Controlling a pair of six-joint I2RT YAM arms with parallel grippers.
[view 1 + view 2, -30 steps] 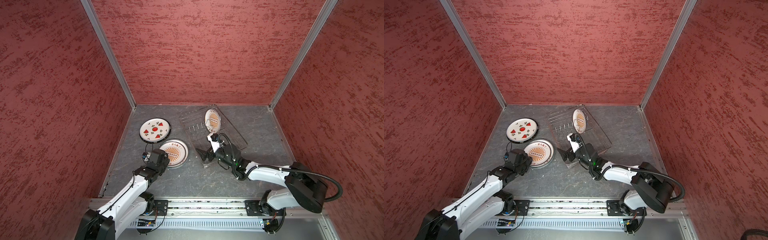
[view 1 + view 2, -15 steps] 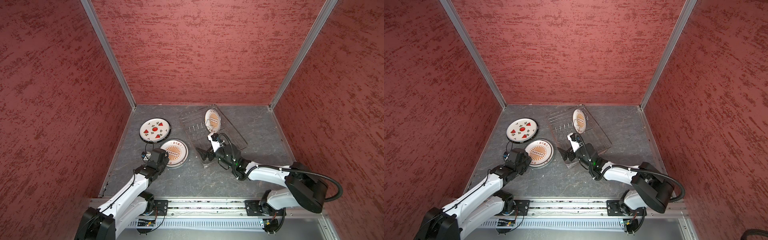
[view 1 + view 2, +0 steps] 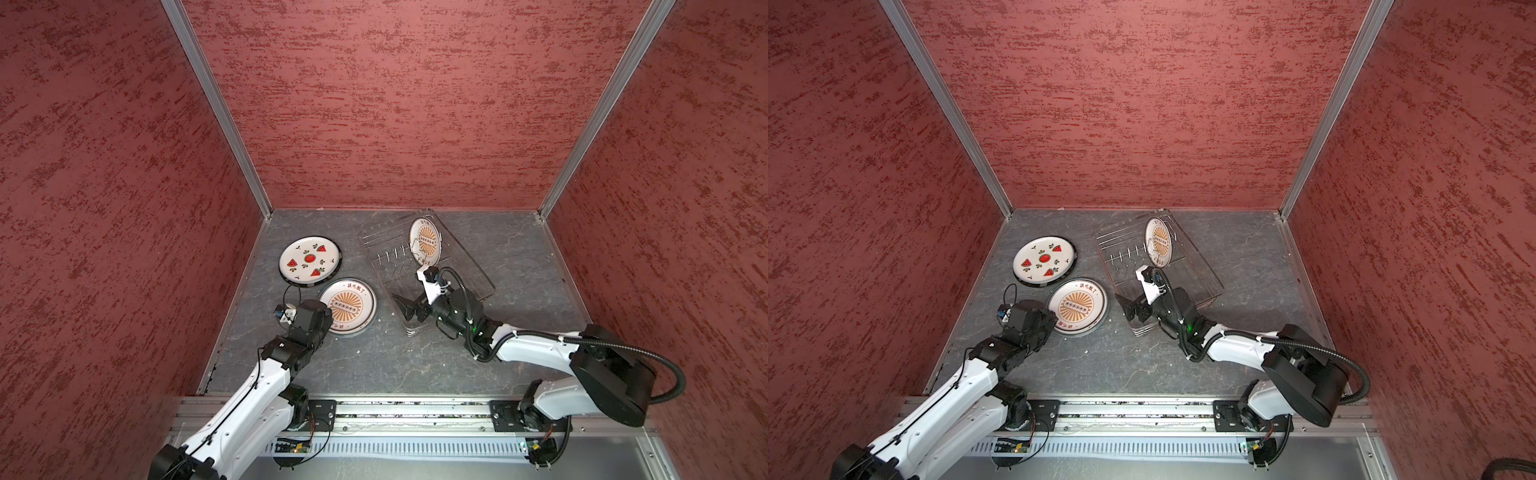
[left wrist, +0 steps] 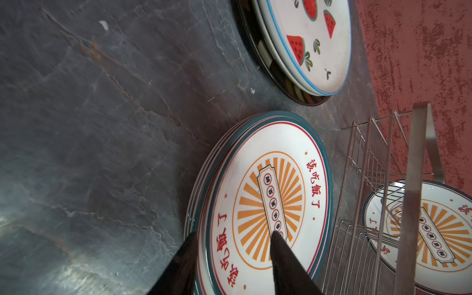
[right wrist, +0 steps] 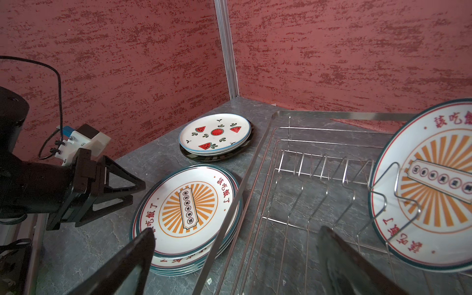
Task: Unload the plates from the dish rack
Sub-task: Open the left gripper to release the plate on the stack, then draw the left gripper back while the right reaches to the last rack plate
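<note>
One sunburst plate (image 3: pixel 424 242) (image 5: pixel 429 189) stands upright in the far end of the wire dish rack (image 3: pixel 392 253) (image 5: pixel 332 116). A stack of sunburst plates (image 3: pixel 348 306) (image 4: pixel 268 194) lies flat left of the rack. Behind it a watermelon plate (image 3: pixel 309 259) rests on a dark-rimmed one. My left gripper (image 4: pixel 233 235) is open astride the near rim of the stack's top plate, which rests on the stack. My right gripper (image 5: pixel 237 233) (image 3: pixel 411 309) hangs wide open and empty over the rack's near end.
Red textured walls (image 3: pixel 395 104) close in the grey stone floor (image 3: pixel 415 357) on three sides. The rack's other prongs (image 5: pixel 319 166) stand bare. The two plate stacks lie close to the left wall. A metal rail (image 3: pixel 415 415) runs along the front.
The left gripper's jaws have spread apart at the rim of the top sunburst plate. The left arm has drawn back slightly, the right arm has not shifted noticeably, and the right gripper stays wide open.
</note>
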